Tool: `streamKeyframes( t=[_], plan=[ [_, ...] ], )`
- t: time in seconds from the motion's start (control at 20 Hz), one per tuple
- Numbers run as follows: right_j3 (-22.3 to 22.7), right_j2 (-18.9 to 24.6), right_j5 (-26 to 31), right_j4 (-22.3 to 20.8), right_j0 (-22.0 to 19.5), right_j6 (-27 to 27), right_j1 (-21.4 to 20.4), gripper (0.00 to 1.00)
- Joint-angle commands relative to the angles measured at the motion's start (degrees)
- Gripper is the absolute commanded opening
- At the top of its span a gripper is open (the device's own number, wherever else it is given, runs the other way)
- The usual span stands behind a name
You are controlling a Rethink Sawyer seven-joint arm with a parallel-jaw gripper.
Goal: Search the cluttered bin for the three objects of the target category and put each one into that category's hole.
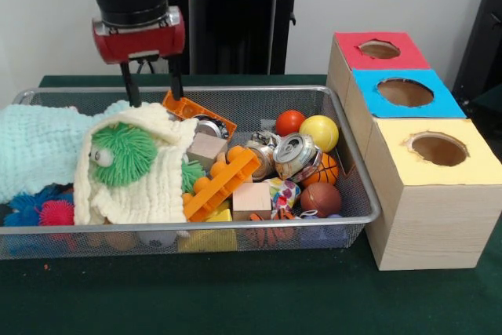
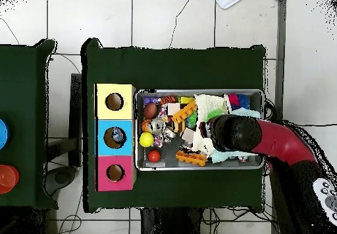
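The silver wire mesh bin (image 1: 235,227) lies on the green table, full of toys; it also shows in the overhead view (image 2: 197,167). A silver can (image 1: 296,154) lies on its side right of centre, its pull-tab top facing the camera. A second, dented can (image 1: 263,147) lies just left of it. A third silver can top (image 1: 210,125) shows behind a wooden block. My gripper (image 1: 155,98) hangs open and empty over the bin's far left part, above a cream cloth (image 1: 157,186). In the overhead view the arm (image 2: 232,132) partly hides the gripper.
Three wooden boxes stand right of the bin, each with a hole in a coloured top: red (image 1: 380,49), blue (image 1: 405,92), yellow (image 1: 439,149). The bin also holds a mint cloth (image 1: 39,143), a green spiky ball (image 1: 125,153), orange plastic pieces (image 1: 223,182), wooden blocks and small balls.
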Motion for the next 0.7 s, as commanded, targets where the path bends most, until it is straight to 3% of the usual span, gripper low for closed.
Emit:
streamKeyframes(
  t=[0.05, 0.25, 0.5, 0.7],
  plan=[
    [-6.2, 7.8, -0.2, -7.8, 0.3, -14.6, 6.8, 1.00],
    [-10.7, 8.5, 1.3, -12.5, -1.3, -18.3, 8.9, 1.00],
    [-12.2, 7.1, 4.1, -18.7, -1.1, -18.9, 5.0, 1.00],
    [-12.3, 7.3, 5.9, -20.2, -0.6, -17.9, 3.4, 1.00]
  ],
)
